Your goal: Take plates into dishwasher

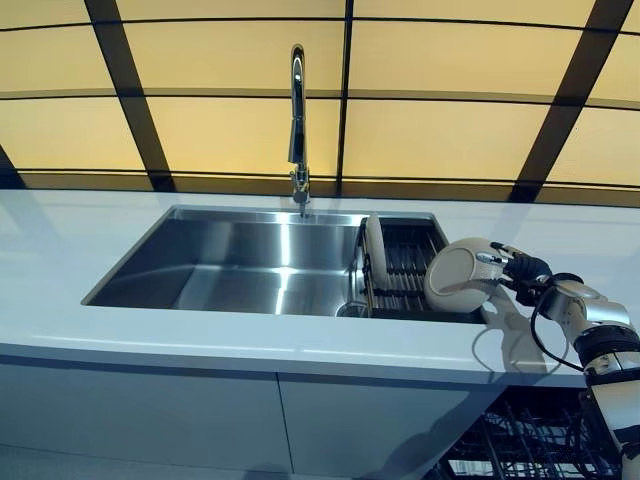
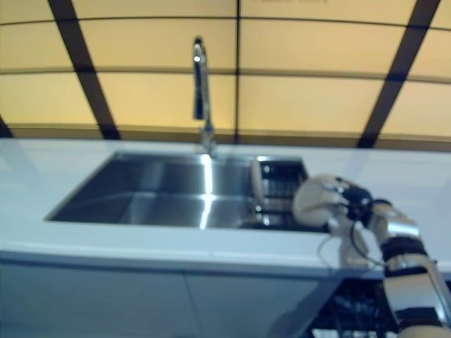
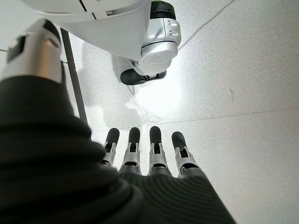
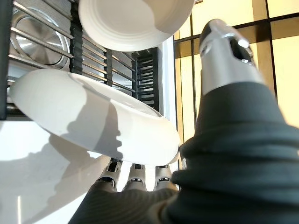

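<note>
My right hand (image 1: pixel 525 270) is open against a white plate (image 1: pixel 460 275), which is tilted above the counter edge at the right end of the sink (image 1: pixel 250 260). In the right wrist view the plate (image 4: pixel 93 121) lies across my fingers (image 4: pixel 135 175), with the thumb (image 4: pixel 224 51) on its other side. A second white plate (image 1: pixel 375 250) stands on edge in the black dish rack (image 1: pixel 410 260) inside the sink; it also shows in the right wrist view (image 4: pixel 135 21). My left hand (image 3: pixel 154 149) shows only in its wrist view, fingers straight, empty, over the floor.
A tall chrome faucet (image 1: pixel 297 120) stands behind the sink. The pale counter (image 1: pixel 60 260) runs all round it. The open dishwasher's wire rack (image 1: pixel 530 440) shows below the counter at the lower right. Yellow panels with dark frames line the back.
</note>
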Available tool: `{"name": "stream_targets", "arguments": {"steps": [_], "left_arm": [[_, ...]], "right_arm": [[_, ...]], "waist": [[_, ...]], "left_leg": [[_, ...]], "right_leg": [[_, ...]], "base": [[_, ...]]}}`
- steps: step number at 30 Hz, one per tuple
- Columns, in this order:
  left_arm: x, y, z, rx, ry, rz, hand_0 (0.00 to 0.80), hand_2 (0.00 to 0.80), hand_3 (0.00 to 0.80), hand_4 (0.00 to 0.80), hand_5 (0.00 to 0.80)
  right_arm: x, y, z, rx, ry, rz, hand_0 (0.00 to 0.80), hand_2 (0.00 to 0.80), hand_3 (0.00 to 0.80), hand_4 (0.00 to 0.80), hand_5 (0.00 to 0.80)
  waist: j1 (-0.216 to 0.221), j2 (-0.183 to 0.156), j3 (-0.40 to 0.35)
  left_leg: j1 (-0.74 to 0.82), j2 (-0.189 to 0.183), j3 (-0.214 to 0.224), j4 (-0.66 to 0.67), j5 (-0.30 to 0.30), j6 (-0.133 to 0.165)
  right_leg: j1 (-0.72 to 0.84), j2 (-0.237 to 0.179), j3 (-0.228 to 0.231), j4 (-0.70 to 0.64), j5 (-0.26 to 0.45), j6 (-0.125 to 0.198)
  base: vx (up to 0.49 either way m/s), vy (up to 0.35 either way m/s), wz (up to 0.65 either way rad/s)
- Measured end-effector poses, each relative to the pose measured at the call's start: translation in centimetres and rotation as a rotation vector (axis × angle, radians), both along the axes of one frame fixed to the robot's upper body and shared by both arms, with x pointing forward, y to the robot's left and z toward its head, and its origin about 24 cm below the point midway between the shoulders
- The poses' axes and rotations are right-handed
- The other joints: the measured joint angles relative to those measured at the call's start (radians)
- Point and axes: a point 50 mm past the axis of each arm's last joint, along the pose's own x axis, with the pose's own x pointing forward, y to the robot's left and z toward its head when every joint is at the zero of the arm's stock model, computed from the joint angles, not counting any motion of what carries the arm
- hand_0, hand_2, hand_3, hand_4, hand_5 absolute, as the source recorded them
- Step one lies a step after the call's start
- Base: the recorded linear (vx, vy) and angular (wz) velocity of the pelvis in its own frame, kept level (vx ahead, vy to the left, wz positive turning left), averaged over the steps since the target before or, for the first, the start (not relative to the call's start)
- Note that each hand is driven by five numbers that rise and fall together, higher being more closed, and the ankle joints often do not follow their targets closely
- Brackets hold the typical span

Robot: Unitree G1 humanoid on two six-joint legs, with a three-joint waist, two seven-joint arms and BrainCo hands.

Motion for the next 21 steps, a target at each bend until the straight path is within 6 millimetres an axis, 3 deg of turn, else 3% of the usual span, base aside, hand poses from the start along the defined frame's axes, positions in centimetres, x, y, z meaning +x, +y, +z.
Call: {"name": "stream_targets", "arguments": {"steps": [21], "left_arm": [[0.7, -0.1, 0.1, -0.005, -0.016, -0.026, 0.000, 0.000, 0.000, 0.000, 0.000]], "right_arm": [[-0.9, -1.8, 0.2, -0.154, 0.092, -0.019, 0.000, 0.000, 0.000, 0.000, 0.000]], "waist": [[-0.002, -0.010, 0.006]], "left_leg": [[0.000, -0.001, 0.014, -0.004, 0.001, 0.000]], "right_leg": [[-0.011, 0.001, 0.011, 0.001, 0.001, -0.001]], "base": [[0.000, -0.002, 0.00]]}}
